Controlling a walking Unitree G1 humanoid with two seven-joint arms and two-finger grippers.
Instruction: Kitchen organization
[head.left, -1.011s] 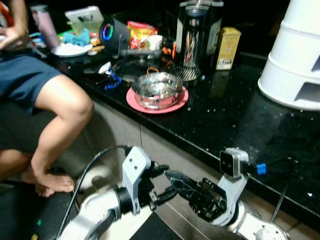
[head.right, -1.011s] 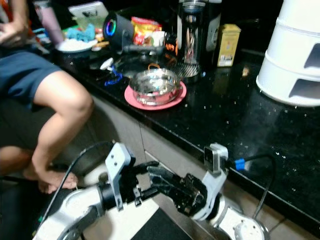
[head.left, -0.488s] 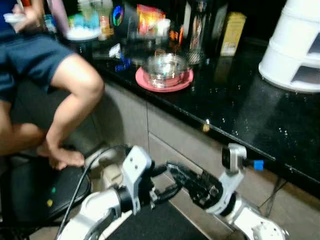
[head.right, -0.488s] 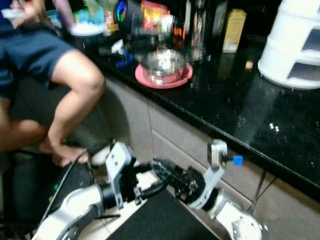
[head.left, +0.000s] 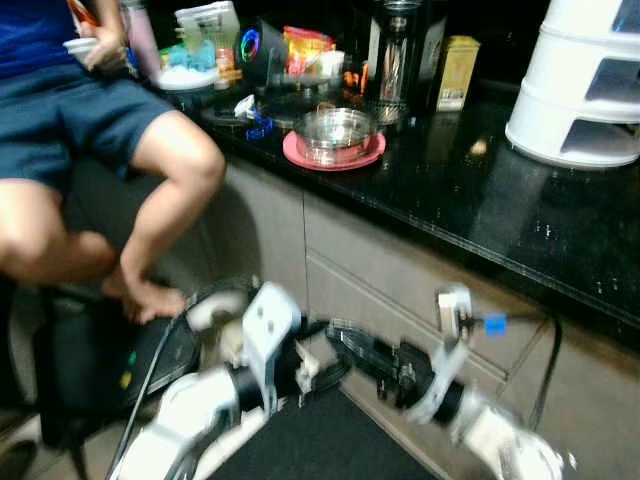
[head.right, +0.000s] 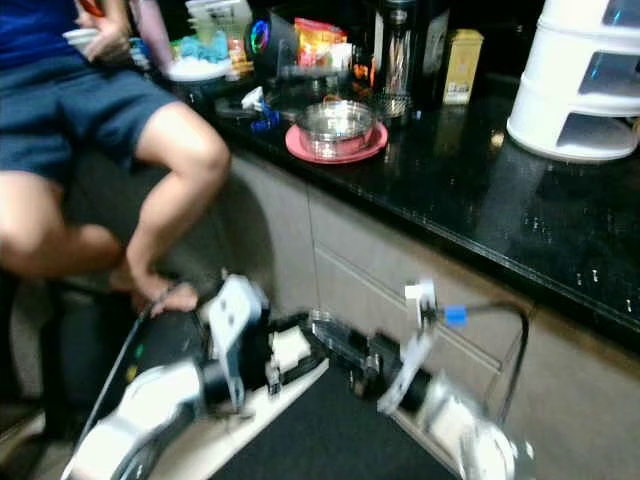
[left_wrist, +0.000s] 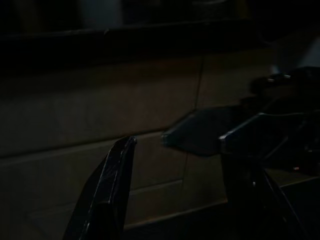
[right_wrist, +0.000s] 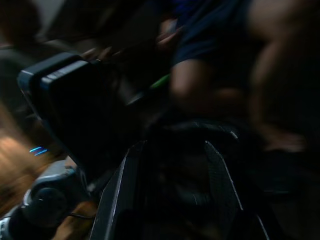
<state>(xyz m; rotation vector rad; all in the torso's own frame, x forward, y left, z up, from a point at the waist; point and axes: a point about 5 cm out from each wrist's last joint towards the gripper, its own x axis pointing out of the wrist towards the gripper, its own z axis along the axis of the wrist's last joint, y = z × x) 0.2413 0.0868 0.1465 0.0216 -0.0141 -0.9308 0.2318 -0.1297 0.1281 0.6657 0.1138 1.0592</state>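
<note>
One steel bowl (head.left: 336, 134), one pink plate (head.left: 300, 157)

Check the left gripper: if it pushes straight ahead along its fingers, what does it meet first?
Most likely the right gripper: in the left wrist view its dark fingers cross just ahead of the left gripper. Behind that are the grey cabinet fronts under the black counter. The view is dark, so depth is uncertain.

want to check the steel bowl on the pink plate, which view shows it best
The left eye view: the steel bowl sits on the pink plate near the counter's front edge, fairly sharp. The right eye view shows the same, somewhat blurrier. The wrist views are dark and face cabinet fronts and a person's legs.
</note>
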